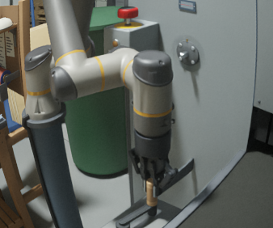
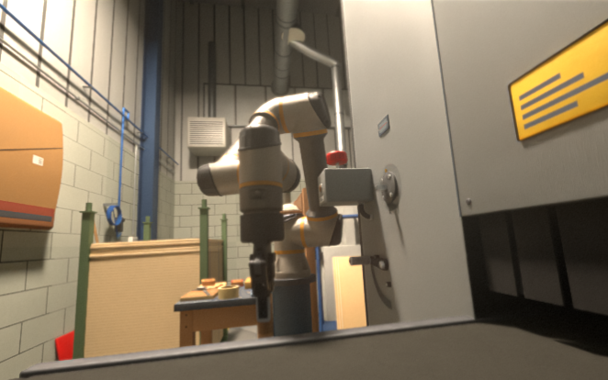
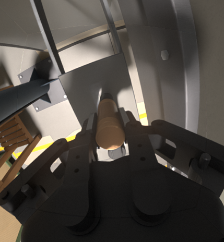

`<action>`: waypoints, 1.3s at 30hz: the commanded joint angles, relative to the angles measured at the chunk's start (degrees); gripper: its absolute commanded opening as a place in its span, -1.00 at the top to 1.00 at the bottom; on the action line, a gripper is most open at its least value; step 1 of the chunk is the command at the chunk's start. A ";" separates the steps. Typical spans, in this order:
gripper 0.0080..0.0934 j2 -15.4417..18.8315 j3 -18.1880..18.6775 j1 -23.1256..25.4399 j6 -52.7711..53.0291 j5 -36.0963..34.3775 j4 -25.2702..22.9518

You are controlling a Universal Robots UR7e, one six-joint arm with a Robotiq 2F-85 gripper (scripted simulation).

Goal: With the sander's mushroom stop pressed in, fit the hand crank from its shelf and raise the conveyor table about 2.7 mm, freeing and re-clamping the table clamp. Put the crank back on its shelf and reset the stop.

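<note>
Low on the sander's grey side panel, a small shelf [image 1: 146,213] sits under the hand crank [image 1: 150,196], which hangs with its tan wooden handle [image 3: 109,122] upright and its dark arm just clear of the shelf. Higher on the panel sit the round crank hub [image 1: 187,53] and, on a grey control box, the red mushroom stop [image 1: 127,13]. A dark clamp lever [image 2: 367,260] juts from the panel lower down. My gripper [image 1: 152,180] points straight down over the shelf and is closed around the crank's wooden handle.
A green drum [image 1: 95,121] stands behind my arm, left of the sander. A wooden bench and chair [image 1: 1,190] crowd the left edge, and the dark conveyor table [image 1: 243,194] runs along the lower right. A table with tape rolls [image 2: 216,295] stands farther back.
</note>
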 commanded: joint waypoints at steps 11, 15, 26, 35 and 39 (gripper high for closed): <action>1.00 -3.95 -2.09 0.00 0.00 -0.06 5.56; 1.00 -5.59 -3.25 0.00 0.00 -0.06 8.35; 1.00 -9.25 -6.84 0.00 0.00 -0.06 15.63; 1.00 -10.66 -8.78 0.00 0.00 -0.06 19.03; 1.00 -10.87 -9.11 0.00 0.00 -0.06 19.57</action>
